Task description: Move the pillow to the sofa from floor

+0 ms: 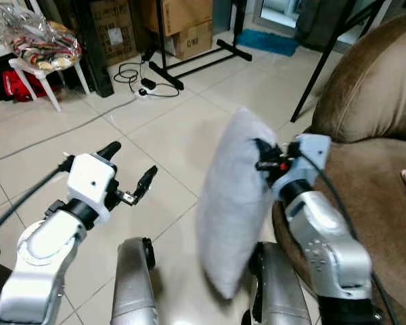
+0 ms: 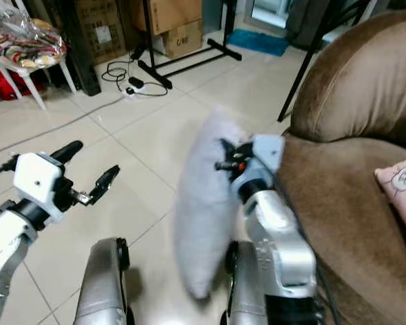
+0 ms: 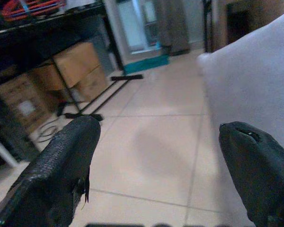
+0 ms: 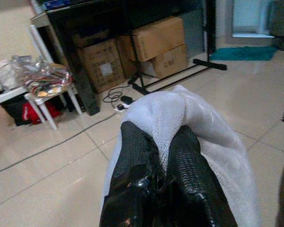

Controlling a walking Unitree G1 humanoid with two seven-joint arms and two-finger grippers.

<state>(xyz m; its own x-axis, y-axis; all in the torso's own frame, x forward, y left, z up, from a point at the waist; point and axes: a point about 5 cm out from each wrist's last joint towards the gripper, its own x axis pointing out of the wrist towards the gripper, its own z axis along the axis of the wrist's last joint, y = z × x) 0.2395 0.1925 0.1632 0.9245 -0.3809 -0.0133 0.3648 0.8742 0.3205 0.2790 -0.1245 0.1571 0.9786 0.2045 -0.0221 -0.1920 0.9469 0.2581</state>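
A pale grey pillow (image 1: 231,203) hangs upright above the tiled floor, just left of the brown sofa (image 1: 379,183). My right gripper (image 1: 262,157) is shut on the pillow's upper edge; in the right wrist view its two fingers (image 4: 137,161) pinch a fold of the fabric (image 4: 180,113). My left gripper (image 1: 130,168) is held out over the floor to the pillow's left, open and holding nothing. In the left wrist view the pillow (image 3: 255,90) lies beside that gripper's spread fingers (image 3: 61,161).
A pink cushion (image 2: 402,183) lies on the sofa seat. A black stand's legs (image 1: 189,64), cardboard boxes (image 1: 189,30), a cable with power strip (image 1: 139,81) and a white stool (image 1: 44,57) piled with bags stand at the back. Bare tiles (image 1: 122,135) stretch ahead.
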